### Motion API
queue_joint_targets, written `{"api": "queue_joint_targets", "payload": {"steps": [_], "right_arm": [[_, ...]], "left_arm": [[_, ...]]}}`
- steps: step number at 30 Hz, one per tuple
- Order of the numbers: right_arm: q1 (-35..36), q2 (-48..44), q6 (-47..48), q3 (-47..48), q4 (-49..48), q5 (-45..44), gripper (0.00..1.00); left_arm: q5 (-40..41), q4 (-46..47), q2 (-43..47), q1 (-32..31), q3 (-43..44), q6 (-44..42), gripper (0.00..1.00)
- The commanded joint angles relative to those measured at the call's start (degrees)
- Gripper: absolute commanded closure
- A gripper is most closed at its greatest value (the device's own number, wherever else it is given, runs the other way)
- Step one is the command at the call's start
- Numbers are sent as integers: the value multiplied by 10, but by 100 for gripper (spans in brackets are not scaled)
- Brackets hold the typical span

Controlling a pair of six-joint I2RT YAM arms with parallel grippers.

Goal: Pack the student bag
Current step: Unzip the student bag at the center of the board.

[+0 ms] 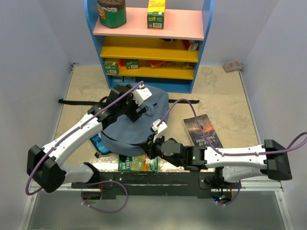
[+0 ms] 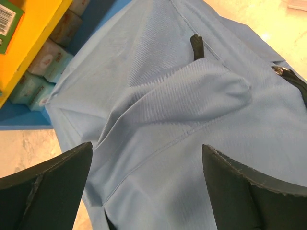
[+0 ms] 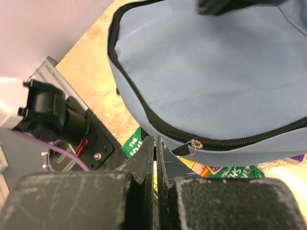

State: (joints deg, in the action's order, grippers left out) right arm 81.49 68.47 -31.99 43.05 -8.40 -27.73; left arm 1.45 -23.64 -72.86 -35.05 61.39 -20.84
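From the top camera, the soft grey-blue fabric backpack lies in the middle of the beige marble-pattern table, just in front of the blue shelf unit with pink and yellow boards. My left gripper hangs over the far upper part of the backpack. My right gripper is at its near edge. A thin green-covered book lies partly under that near edge, and a dark paperback book with a blue-black cover lies flat to the right, apart from the backpack. A small dark-blue printed pencil case shows at the backpack's left side.

From the left wrist camera, my left gripper has its two black fingers spread wide — nothing is between them. Below them is only folded backpack cloth and a short black zipper tab.

From the right wrist camera, my right gripper is closed, the two black fingers pressed flat together. Their tips are at the backpack, just beside the small metal zipper slider on the black zipper line. A dark tab runs from the slider toward my fingertips, but I cannot tell whether it is caught between them. The green-covered book shows under the edge.
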Motion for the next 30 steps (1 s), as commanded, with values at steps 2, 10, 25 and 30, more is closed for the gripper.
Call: {"api": "queue_joint_targets", "payload": {"steps": [2, 10, 25, 30], "right_arm": [[2, -4, -34, 10, -8, -51, 100], [-20, 11, -53, 25, 37, -69, 100], [-44, 5, -54, 42, 31, -29, 100], [-44, 5, -53, 41, 30, -22, 100]], "left_arm": [[-40, -62, 59, 0, 42, -39, 0], [-266, -203, 158, 36, 3, -131, 0], [-478, 73, 354, 47, -276, -18, 0], [-492, 103, 301, 46, -279, 8, 0]]}}
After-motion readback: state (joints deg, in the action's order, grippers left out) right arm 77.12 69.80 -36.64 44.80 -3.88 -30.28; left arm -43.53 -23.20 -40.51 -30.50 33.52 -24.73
